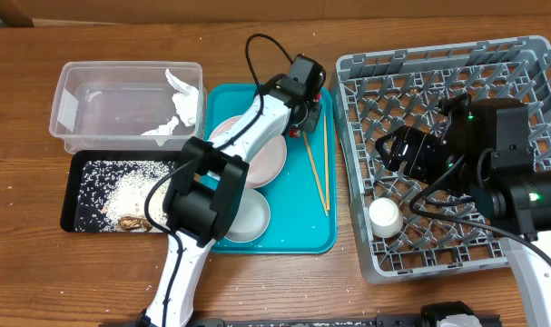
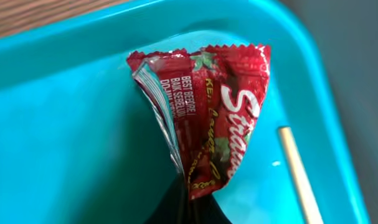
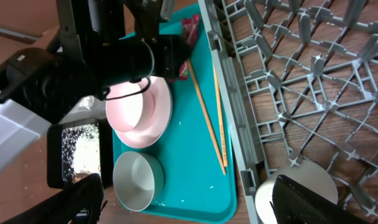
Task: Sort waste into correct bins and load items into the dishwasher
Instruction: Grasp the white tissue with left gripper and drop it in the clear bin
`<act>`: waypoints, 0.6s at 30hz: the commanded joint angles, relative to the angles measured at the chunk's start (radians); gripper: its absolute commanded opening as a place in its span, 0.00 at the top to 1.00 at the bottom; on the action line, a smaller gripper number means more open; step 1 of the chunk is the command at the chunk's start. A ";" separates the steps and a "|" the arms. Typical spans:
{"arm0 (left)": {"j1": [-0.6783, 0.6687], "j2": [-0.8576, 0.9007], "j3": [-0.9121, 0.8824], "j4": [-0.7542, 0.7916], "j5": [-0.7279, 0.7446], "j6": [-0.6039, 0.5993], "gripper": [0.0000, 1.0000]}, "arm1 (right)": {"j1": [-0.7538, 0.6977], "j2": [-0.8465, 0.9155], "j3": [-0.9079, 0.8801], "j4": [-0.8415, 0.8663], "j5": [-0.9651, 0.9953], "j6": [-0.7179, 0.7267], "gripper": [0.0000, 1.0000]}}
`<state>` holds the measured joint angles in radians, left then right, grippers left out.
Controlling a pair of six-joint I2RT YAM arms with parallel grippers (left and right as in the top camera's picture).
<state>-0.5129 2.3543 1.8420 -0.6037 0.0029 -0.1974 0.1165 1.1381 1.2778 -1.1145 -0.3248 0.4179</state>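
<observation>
At the far right corner of the teal tray (image 1: 293,218), the left gripper (image 2: 187,202) was pinched shut on the lower end of the red wrapper (image 2: 213,106), a chopstick (image 2: 297,174) just beside it. Over the dish rack (image 1: 420,54), the right gripper (image 1: 393,153) stood wide open, the white cup (image 1: 385,216) near it, untouched.

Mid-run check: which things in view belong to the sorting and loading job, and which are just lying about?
Job: red wrapper held by the left gripper; napkin in the clear tub; rice scraps in the black tray; pink plate, white bowl, chopsticks; cup in the grey rack.
Lying about: teal tray; wooden table.
</observation>
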 commanded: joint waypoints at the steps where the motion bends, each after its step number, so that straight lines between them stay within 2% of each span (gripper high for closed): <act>1: 0.031 -0.064 0.067 -0.060 -0.032 -0.099 0.96 | -0.005 0.002 0.004 0.005 0.009 -0.002 0.11; 10: 0.108 -0.290 0.146 -0.242 -0.044 -0.095 0.96 | -0.005 0.002 0.004 0.004 0.009 -0.002 0.11; 18: 0.293 -0.376 0.143 -0.594 -0.243 -0.211 0.96 | -0.005 0.002 0.004 -0.014 0.009 -0.002 0.11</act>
<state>-0.3084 1.9686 1.9881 -1.1465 -0.1261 -0.3431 0.1165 1.1381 1.2778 -1.1252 -0.3244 0.4183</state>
